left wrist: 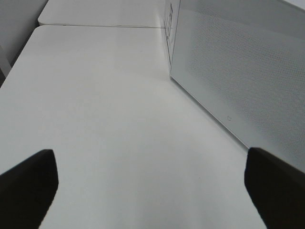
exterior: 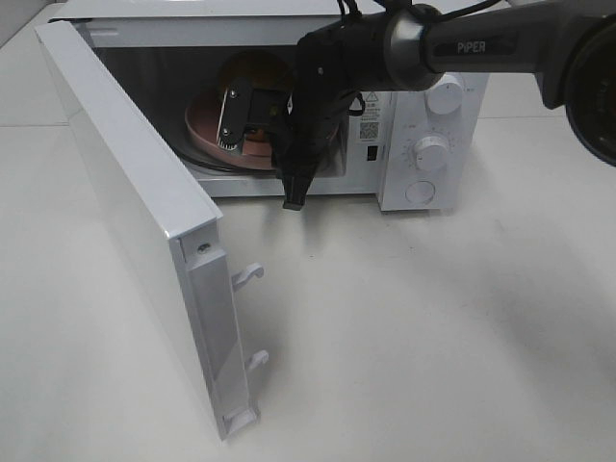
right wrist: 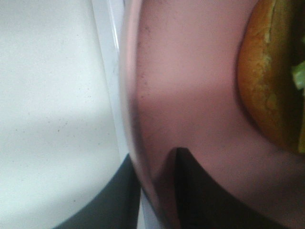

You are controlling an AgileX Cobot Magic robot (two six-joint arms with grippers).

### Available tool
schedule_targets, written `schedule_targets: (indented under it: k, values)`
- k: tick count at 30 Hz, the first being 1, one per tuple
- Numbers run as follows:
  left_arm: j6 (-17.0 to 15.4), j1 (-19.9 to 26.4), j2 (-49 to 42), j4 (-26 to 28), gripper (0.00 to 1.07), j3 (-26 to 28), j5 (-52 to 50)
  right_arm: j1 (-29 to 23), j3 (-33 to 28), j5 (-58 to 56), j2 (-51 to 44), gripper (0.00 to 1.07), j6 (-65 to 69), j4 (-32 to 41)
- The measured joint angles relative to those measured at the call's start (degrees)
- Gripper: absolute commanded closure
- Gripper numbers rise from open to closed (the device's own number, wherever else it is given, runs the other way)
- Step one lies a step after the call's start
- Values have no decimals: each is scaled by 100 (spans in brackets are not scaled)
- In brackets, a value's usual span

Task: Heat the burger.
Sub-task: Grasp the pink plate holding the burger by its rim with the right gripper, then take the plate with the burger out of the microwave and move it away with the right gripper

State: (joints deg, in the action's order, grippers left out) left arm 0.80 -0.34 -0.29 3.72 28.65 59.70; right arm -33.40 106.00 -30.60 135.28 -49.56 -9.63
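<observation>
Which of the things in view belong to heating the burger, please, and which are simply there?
Part of the job:
- burger, on the pink plate
- pink plate, its rim between the right gripper's fingers, inside the microwave
- microwave, door swung open

Simply there:
- left gripper, open over the bare white table

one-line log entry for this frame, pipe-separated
stage: loading | microwave door: open | burger: on pink plate, inside microwave | right gripper: clamped on plate rim | left gripper: open, idle
</observation>
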Motion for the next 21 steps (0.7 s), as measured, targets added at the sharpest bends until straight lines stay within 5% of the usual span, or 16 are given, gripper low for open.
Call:
schedule_targets:
  k: [21]
  values:
    - [0, 0, 0, 0, 6, 0, 0, -115, -246, -1031, -630, 107, -1513, 779]
